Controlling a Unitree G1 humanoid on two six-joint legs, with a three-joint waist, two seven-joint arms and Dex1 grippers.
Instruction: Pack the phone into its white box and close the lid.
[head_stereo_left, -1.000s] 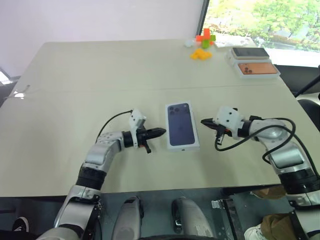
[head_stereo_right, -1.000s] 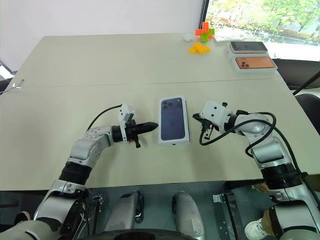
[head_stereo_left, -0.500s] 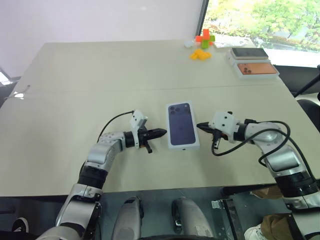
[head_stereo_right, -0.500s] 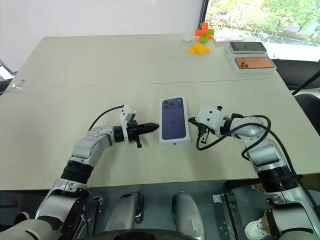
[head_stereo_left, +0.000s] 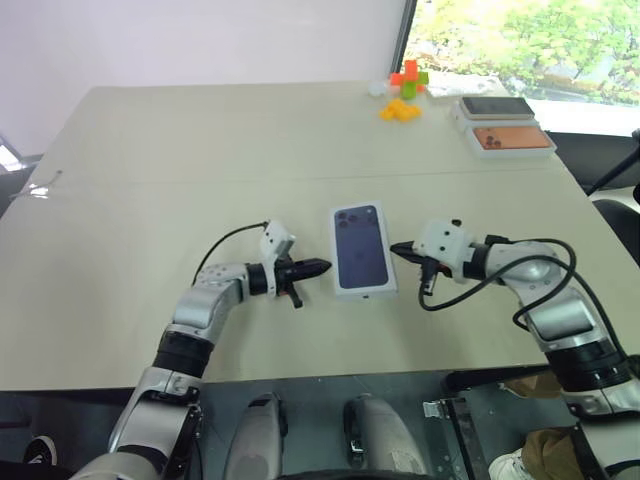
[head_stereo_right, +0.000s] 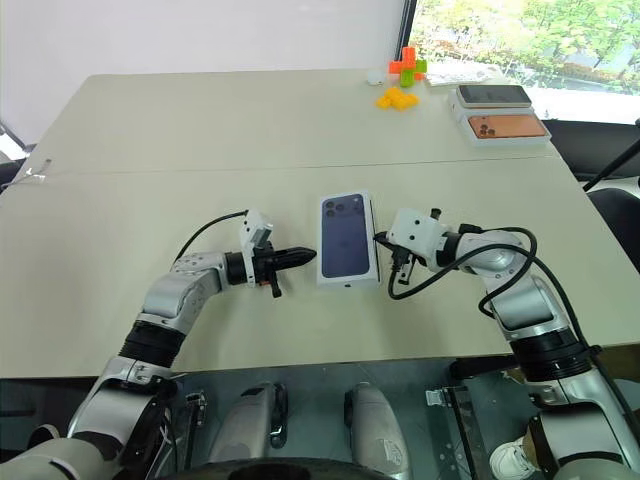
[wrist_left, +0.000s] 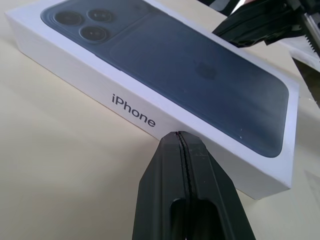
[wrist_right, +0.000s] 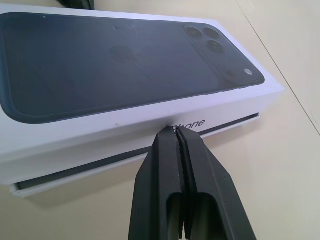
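The white cardboard lid (head_stereo_left: 363, 250) printed with a dark phone picture is seen seated on the white box at mid-bench (head_stereo_left: 150, 180), a thin dark gap left along one long side, flanked by the clenched left pincer (head_stereo_left: 320, 266) and clenched right pincer (head_stereo_right: 379, 239), each at a long side, nothing grasped.

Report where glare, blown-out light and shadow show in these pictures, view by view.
Left eye view: the window at the table's far right corner is blown out, while the table is evenly lit. Left wrist view: the lid carries soft sheen on its dark print. Right wrist view: a dark gap shows under the lid's edge, where the white box peeks out.
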